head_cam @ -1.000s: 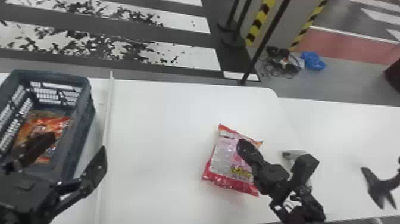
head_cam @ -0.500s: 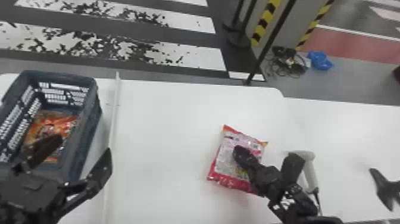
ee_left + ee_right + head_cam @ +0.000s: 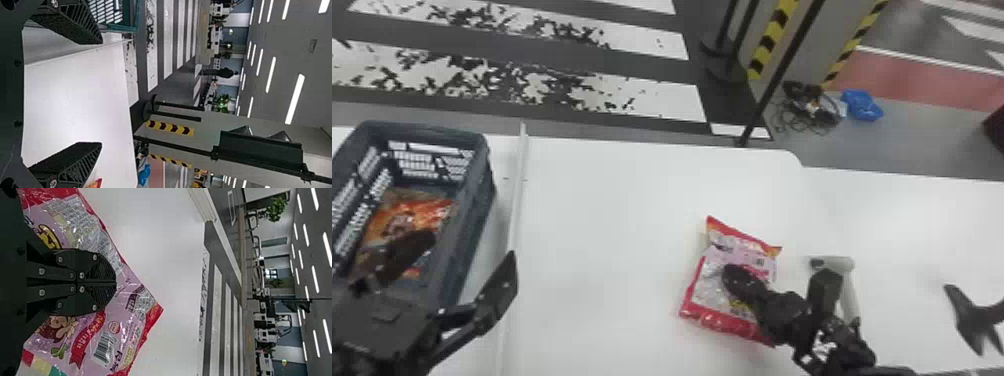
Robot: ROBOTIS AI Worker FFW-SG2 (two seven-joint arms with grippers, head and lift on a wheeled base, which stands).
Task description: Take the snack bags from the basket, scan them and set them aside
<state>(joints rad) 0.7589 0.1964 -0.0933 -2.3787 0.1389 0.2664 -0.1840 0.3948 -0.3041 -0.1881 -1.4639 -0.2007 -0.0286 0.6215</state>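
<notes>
Pink-and-red snack bag [image 3: 702,285] is laid on the counter [image 3: 612,210], barcode [image 3: 104,348] exposed. Right gripper [image 3: 732,275] is positioned over it, jaws pressed together; whether the bag is touched can't be told. Left gripper [image 3: 469,250] is held by the basket [image 3: 476,150], jaws spread. Orange bag [image 3: 414,207] is contained in the basket. Scanner [image 3: 848,295] is placed right of the pink-and-red bag.

Basket [image 3: 424,131] partly hidden (behind left hand [image 3: 471,246])
</notes>
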